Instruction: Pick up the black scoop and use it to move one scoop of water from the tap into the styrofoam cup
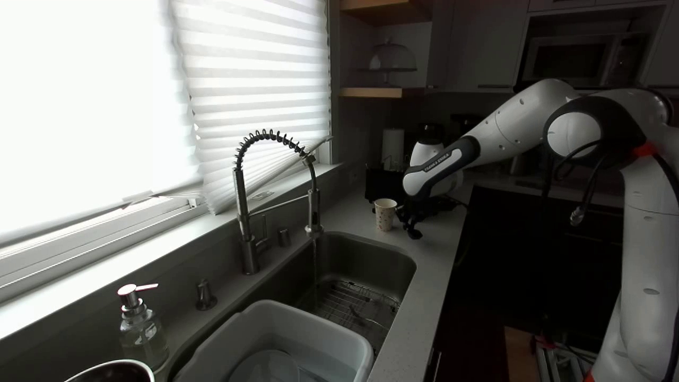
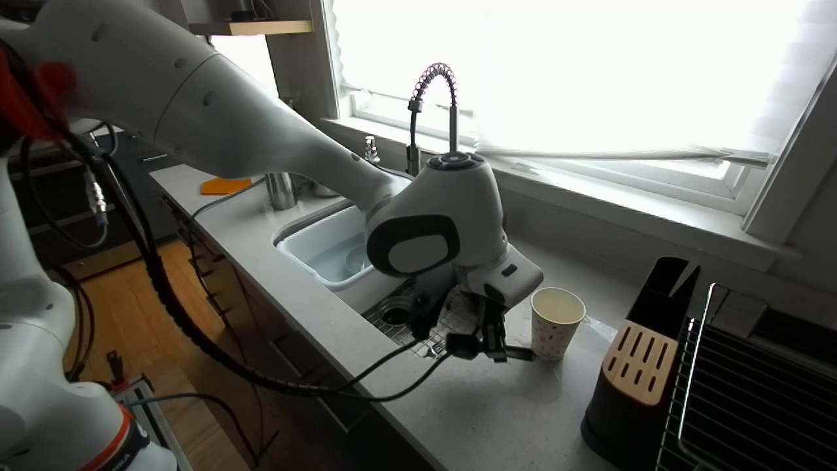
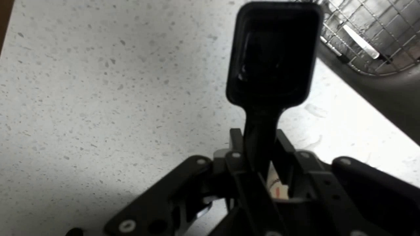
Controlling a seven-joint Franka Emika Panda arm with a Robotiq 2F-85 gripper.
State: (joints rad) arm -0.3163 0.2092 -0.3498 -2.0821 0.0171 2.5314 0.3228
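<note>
My gripper [image 3: 259, 141] is shut on the handle of the black scoop [image 3: 275, 54] in the wrist view. The scoop's bowl points away from the jaws over the counter; small glints show inside, but I cannot tell whether it holds water. In an exterior view the gripper [image 1: 407, 218] is low over the counter beside the speckled cream cup [image 1: 385, 215]. The cup [image 2: 557, 324] stands upright, its mouth open upward; its fill level is unclear. It shows only partly behind the jaws in the wrist view. The chrome tap [image 1: 245, 228] has a thin water stream falling into the sink.
The sink [image 1: 406, 265] holds a wire rack [image 1: 360, 302] and a large white tub [image 1: 276, 318]. A soap bottle [image 1: 142, 329] stands left of it. A black knife block [image 2: 631, 392] and a wire dish rack [image 2: 752, 399] are beyond the cup. Cables hang from the arm.
</note>
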